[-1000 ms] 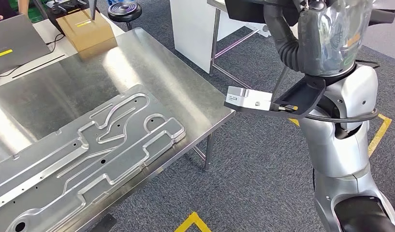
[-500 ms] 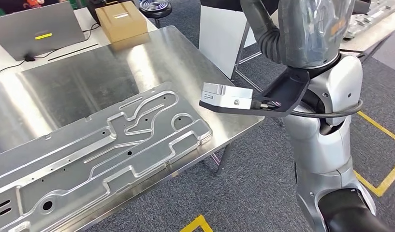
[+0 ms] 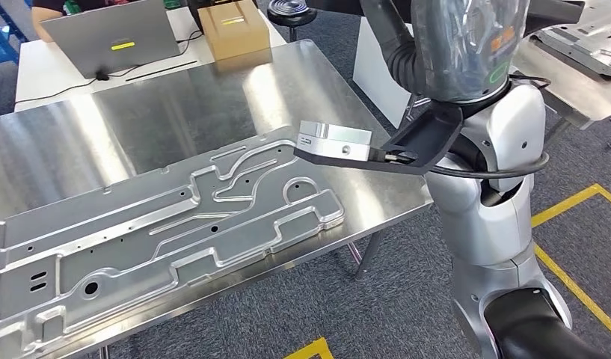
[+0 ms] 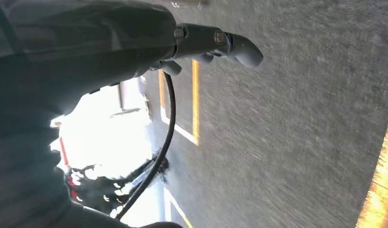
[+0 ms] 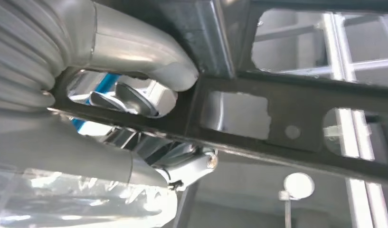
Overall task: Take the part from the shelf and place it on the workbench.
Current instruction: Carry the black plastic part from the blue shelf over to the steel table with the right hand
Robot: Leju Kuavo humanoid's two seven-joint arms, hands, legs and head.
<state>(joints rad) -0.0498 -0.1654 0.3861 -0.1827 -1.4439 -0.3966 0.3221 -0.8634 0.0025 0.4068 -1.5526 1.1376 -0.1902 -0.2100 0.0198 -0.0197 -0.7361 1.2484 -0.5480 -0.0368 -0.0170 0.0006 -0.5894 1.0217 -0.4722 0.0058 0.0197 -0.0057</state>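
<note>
Right hand point(image 5: 111, 61) was clamped on the part point(image 5: 277, 109). The thumb lay over one edge and darker fingers point(image 5: 194, 166) came up from under it. The part was a dark flat metal frame with several cutouts. It was in the hand, not on the workbench point(image 3: 175, 112).

In the head view my right arm point(image 3: 467, 45), forearm wrapped in clear plastic, was raised and ran out of the top of the picture. It stood over the near right corner of the bench. The silver camera box point(image 3: 336, 142) on its black bracket hung over that corner.

Left hand point(image 4: 215, 42) hung over grey carpet point(image 4: 301, 118) with yellow tape lines point(image 4: 195, 99). Its dark fingers pointed outward with nothing visible in them. The picture was blurred, so I couldn't tell whether they were apart or together.

A big machined aluminium plate point(image 3: 160, 232) with raised channels and holes lay flat on the bench. It covered most of the near half, and its right end lay just beside the corner under the camera box. The far half of the bench was bare steel.

Behind the bench was a white table with an open laptop point(image 3: 111, 34) and a cardboard box point(image 3: 229, 26). A black stool point(image 3: 291, 9) stood just right of the box.

To the far right, another table point(image 3: 579, 82) carried more metal plates point(image 3: 594, 41). Yellow tape point(image 3: 579, 198) ran on the carpet beside my body.
</note>
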